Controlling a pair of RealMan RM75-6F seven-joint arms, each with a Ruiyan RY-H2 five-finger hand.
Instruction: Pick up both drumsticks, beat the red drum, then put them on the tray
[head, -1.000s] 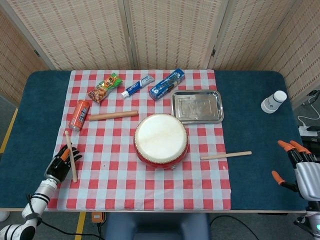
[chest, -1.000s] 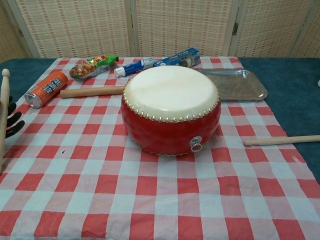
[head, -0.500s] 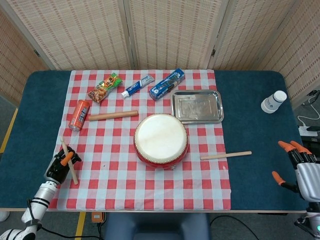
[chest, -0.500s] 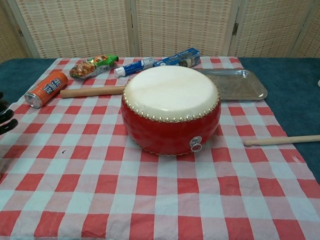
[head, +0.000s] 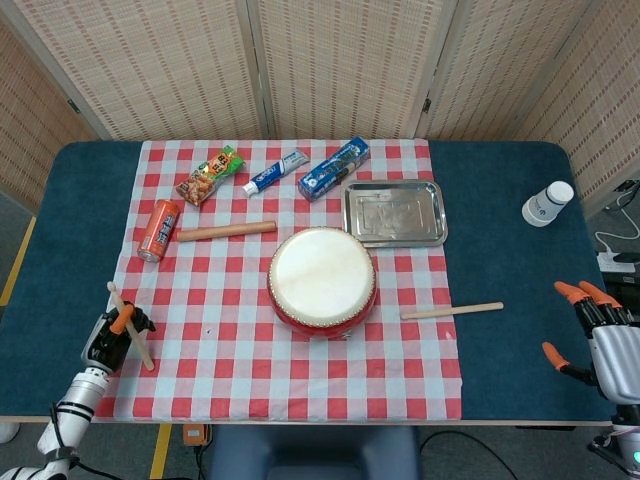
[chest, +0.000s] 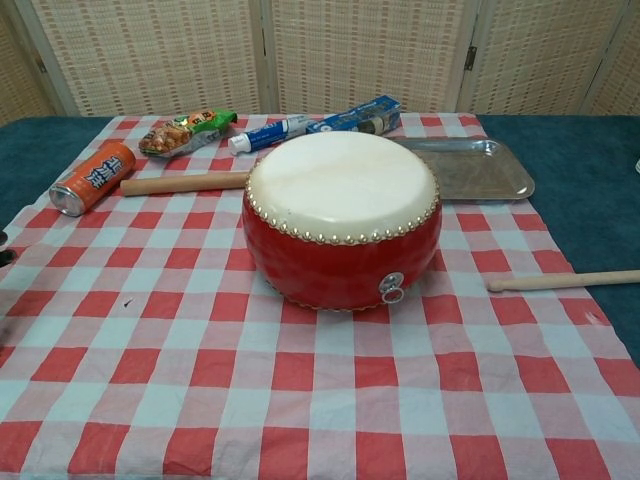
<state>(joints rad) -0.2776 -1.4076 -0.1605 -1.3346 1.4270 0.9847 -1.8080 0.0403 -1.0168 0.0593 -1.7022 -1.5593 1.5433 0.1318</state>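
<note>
Left hand (head: 112, 335) at the table's front-left edge, fingers closed around a drumstick (head: 129, 325), forearm running off toward the front-left corner. Right hand (head: 598, 335) past the front-right edge, fingers spread, holding nothing.

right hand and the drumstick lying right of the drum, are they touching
Apart. The head view shows blue table between the right hand and the drumstick, which lies across the cloth's edge beside the red drum.

Bare checked cloth (head: 300, 370) lay open in front of the drum (head: 322, 280); a can (head: 158, 230), stick (head: 226, 231) and tray (head: 394, 213) crowded the space behind it.
</note>
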